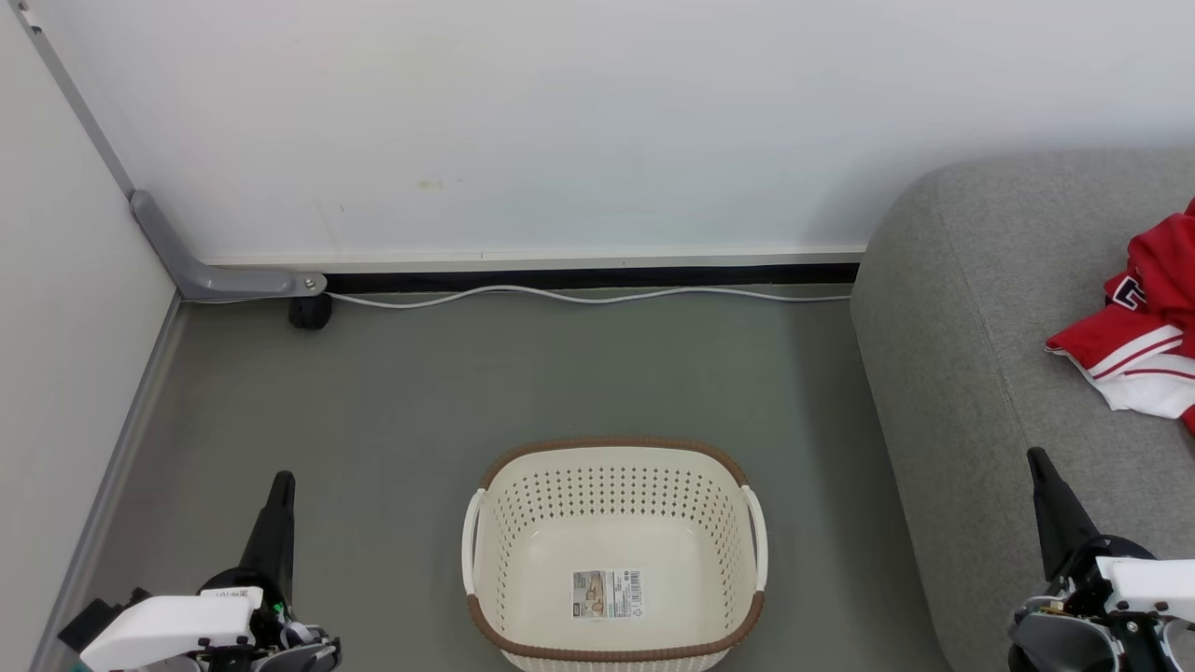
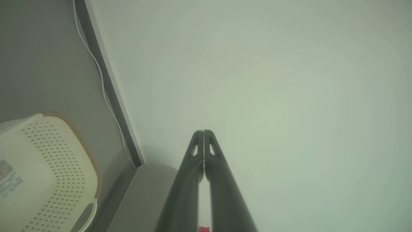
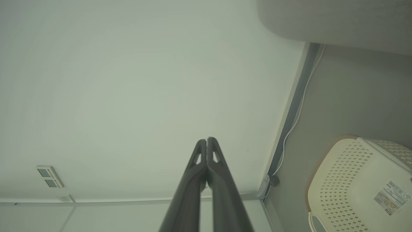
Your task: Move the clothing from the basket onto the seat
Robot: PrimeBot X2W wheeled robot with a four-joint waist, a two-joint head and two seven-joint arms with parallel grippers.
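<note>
**RED JERSEY CLOTHING: LYING ON SEAT, NOT IN BASKET**

Location: the clothing (image 1: 1144,327) is lying crumpled on the grey seat (image 1: 971,373), running off the right edge of the head view. The basket (image 1: 607,495) is sitting on the floor between the arms, showing its bare bottom and a paper label (image 1: 608,595).

Handling, as judged: soft, light, limp fabric, likely draping and sliding when lifted. A pinch on a raised fold or the striped hem is looking like the surest hold.

Fingers: the left gripper (image 1: 282,481) and the right gripper (image 1: 1036,459) are each pressing their fingers together on nothing.

Relation: the clothing is lying well apart from the left gripper. It is lying nearer the right gripper, beyond its fingertips in the head view and not touching them.
</note>
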